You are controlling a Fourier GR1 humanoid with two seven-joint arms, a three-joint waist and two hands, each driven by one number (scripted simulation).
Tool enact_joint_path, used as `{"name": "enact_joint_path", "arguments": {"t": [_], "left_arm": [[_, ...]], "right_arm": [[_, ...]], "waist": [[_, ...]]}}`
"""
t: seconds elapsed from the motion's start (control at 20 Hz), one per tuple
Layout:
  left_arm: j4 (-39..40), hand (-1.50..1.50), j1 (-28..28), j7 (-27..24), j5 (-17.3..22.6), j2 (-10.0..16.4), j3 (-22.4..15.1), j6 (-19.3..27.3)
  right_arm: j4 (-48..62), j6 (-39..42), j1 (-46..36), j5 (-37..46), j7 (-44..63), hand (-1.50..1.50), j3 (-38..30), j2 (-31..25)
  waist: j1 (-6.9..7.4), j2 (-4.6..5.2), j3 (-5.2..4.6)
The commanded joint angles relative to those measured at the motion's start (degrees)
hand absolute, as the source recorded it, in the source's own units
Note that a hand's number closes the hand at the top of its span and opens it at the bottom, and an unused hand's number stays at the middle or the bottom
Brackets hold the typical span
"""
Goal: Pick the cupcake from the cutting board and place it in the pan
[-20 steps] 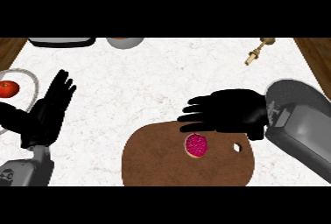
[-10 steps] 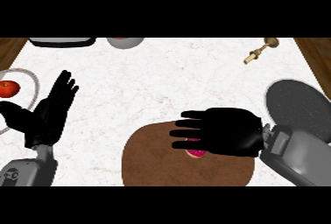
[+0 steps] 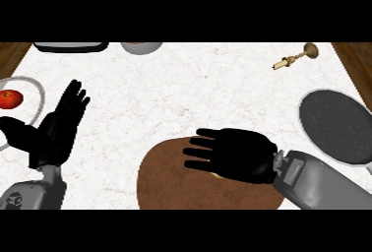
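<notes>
Right hand (image 3: 236,155) palm-down over cutting board (image 3: 170,184); pan (image 3: 338,125) beside it

Black left hand (image 3: 54,135), black right hand (image 3: 236,156), smooth grey left forearm (image 3: 33,193), boxy grey right forearm (image 3: 320,183) with dark seams

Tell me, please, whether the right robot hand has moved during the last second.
Yes: the right robot hand shifted toward the view's lower left, onto the cutting board, covering the cupcake.
</notes>
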Motion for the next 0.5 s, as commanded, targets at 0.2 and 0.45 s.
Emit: {"name": "enact_joint_path", "arguments": {"t": [0.2, 0.45], "left_arm": [[3.4, 0.0, -3.1, 0.0, -1.3, -1.2, 1.6, -0.3], [2.5, 0.0, -0.6, -1.4, 0.1, -0.2, 3.4, -3.4]], "right_arm": [[8.3, -3.8, 2.8, 8.1, -2.6, -1.5, 1.0, 7.0], [12.1, -3.9, 2.8, 12.5, -4.0, -1.5, 1.4, 8.7]], "waist": [[-0.02, 0.09, 0.0], [0.1, 0.06, 0.0]]}}
